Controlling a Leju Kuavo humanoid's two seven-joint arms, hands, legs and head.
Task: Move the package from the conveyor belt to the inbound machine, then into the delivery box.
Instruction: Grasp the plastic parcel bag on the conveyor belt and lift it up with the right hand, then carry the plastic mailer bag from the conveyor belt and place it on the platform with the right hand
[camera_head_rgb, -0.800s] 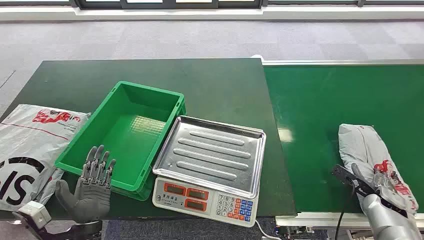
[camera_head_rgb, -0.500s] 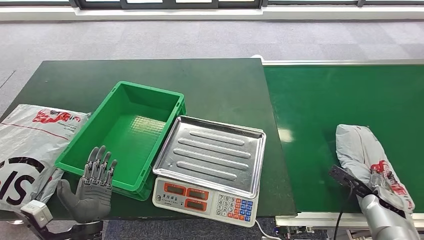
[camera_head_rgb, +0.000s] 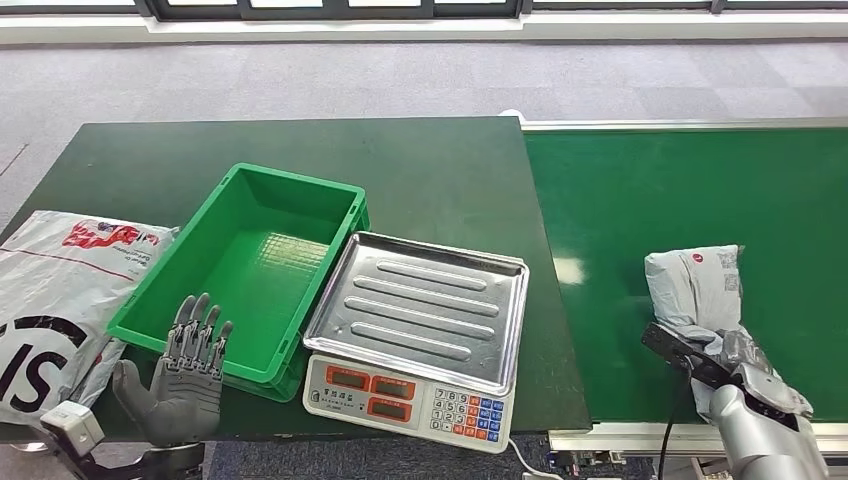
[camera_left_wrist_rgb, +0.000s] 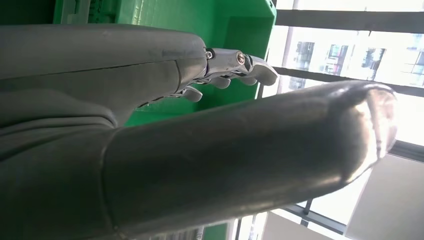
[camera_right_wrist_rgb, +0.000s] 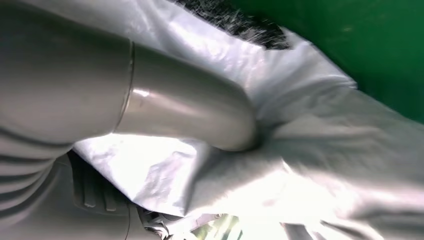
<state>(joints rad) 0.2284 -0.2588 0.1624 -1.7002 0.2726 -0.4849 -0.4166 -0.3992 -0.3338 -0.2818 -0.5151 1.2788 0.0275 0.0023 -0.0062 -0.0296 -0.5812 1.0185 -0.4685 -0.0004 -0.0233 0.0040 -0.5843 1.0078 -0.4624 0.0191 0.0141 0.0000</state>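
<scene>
Right hand (camera_head_rgb: 745, 362) closed on the near end of the package (camera_head_rgb: 697, 285), thumb (camera_right_wrist_rgb: 185, 117) pressed deep into the crinkled grey-white plastic, dark fingers tucked under the film on the other side. Package bunched up and partly raised at the gripped end, far end with its printed label toward the middle of the conveyor belt (camera_head_rgb: 640, 200), near that belt's front edge. Whether the far end touches the green surface: cannot tell. Left hand (camera_head_rgb: 187, 372) holding nothing, fingers (camera_left_wrist_rgb: 240, 70) straight and spread apart, palm turned up, poised just in front of the near left corner of the green box (camera_head_rgb: 330, 200). Box resting empty and at a slant on the dark green table (camera_head_rgb: 440, 170), its right wall just beside the scale (camera_head_rgb: 415, 330). Scale with a bare ribbed steel tray on top and a keypad with red displays along its front, set between the box and the belt. Large white mailer bag (camera_head_rgb: 50, 290) with red and black print lying at the table's left end, close beside the box. Grey carpet (camera_head_rgb: 400, 80) beyond the table and belt.
</scene>
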